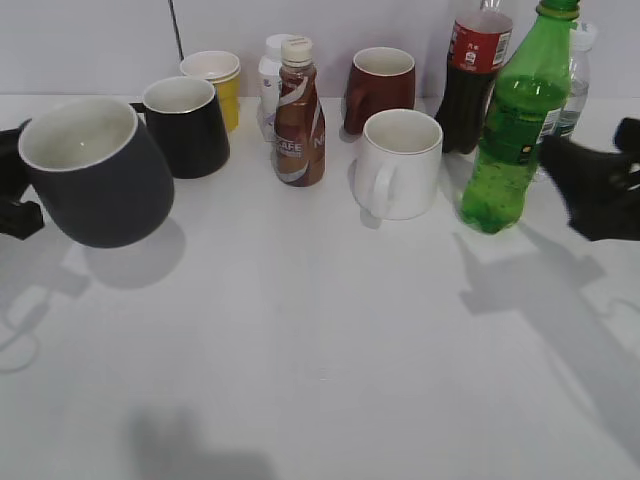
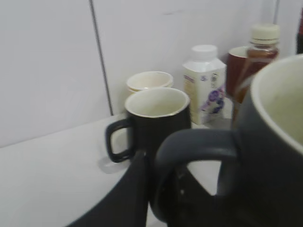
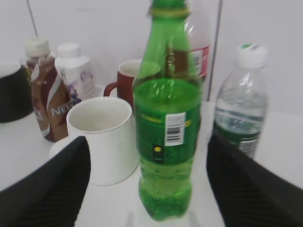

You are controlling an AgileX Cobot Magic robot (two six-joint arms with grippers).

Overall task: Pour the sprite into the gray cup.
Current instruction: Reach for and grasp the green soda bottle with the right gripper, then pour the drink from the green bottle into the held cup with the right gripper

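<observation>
Two things matter: gray cup hangs tilted at far left, my left gripper clamped on its handle. Sprite stands upright far right, just left of my right gripper, whose jaws gape either side w/o touching. Right arm's nearer; bottle's long axis is vertical.

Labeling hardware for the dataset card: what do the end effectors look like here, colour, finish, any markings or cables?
Both are matte black. The right end effector shows two broad fingers with a finely ribbed texture. The left end effector appears only as smooth dark plastic, blurred. No markings, cables or sleeves are visible in any view.
</observation>
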